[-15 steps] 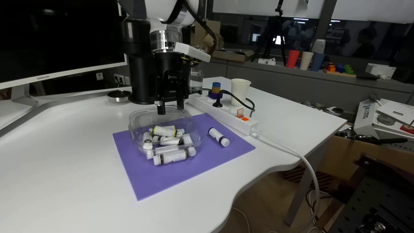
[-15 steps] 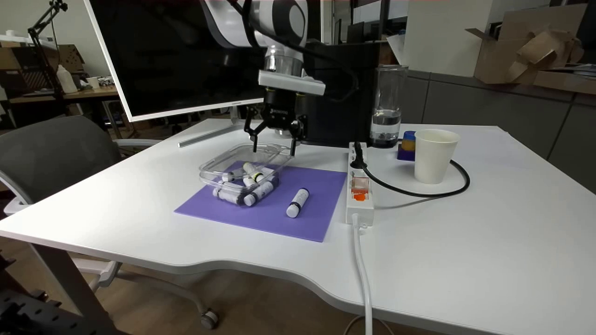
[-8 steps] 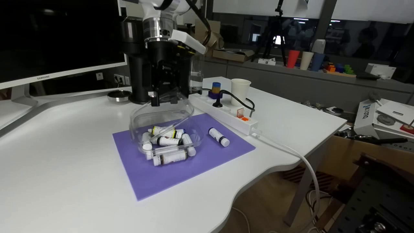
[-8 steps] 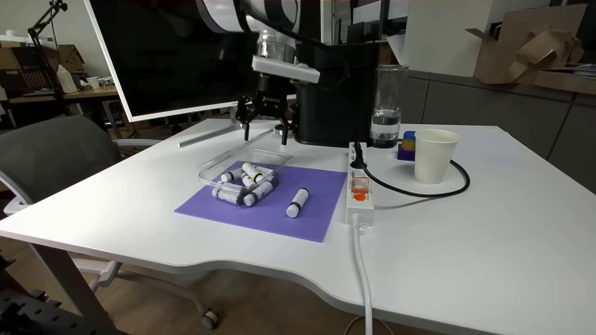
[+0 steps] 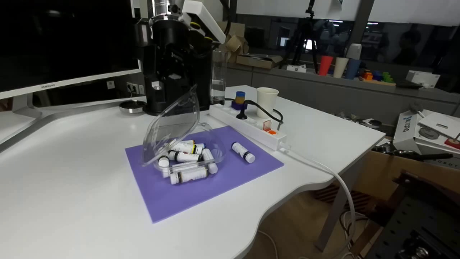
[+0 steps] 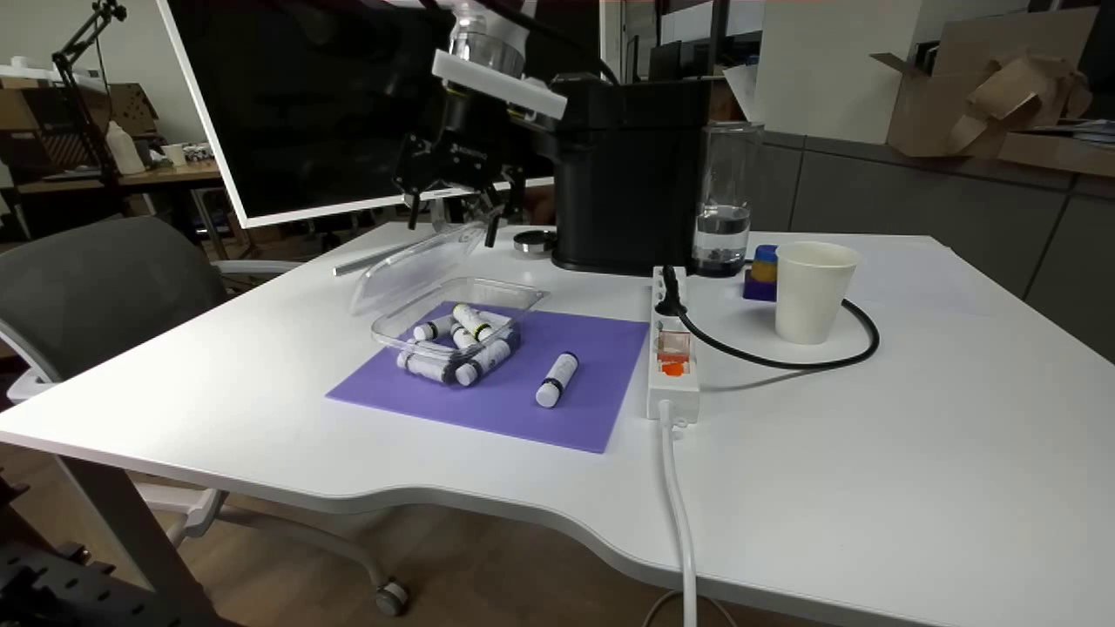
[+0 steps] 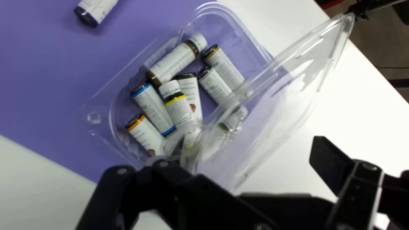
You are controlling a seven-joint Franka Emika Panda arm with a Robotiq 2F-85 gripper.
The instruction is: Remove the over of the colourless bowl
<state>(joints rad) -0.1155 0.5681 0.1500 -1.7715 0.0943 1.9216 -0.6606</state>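
FREE: mat [image 6: 526, 366] between bowl [image 7: 228, 35] and loose vial [image 6: 557, 380] | OBSTACLES: tilted lid [image 6: 416, 272], power strip [image 6: 672, 385]

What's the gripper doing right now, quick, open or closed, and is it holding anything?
Gripper: open, jaws wide apart, nothing clamped between them; whether it touches the tilted clear lid can't be told.

Claw [image 6: 453, 231] was black, jointed, pale lettering [image 6: 469, 151] across its body; round screw heads [image 7: 369, 166] dotted the linkages [image 7: 353, 191]. Collar [image 6: 488, 49] shone silver. Yellow showed beneath a white bar [image 6: 498, 84]. Cable [image 5: 229, 16] ran black.
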